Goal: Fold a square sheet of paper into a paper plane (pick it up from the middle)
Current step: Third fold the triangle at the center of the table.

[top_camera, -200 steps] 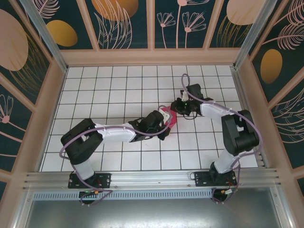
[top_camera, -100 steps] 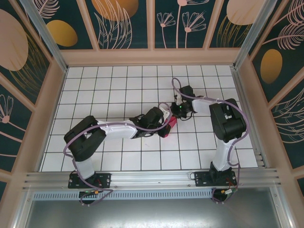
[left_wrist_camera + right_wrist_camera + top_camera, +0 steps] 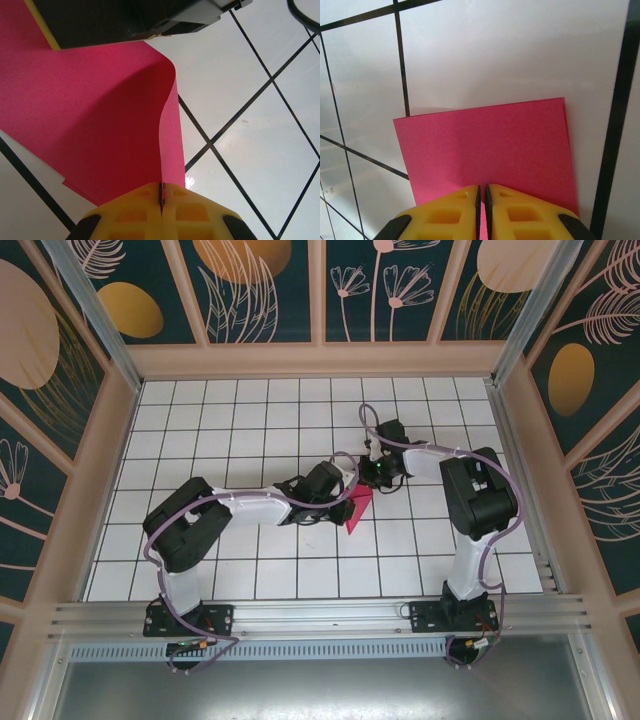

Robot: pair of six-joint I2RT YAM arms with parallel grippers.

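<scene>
Where the two arms meet near the middle of the tiled surface [image 3: 250, 420], the magenta-pink sheet of paper [image 3: 357, 508] lies between them. On the left, the left fingers [image 3: 167, 202] are pressed together on a curled edge of it. On the right, the right fingers [image 3: 490, 200] are slightly apart over a flat, straight-edged part.
</scene>
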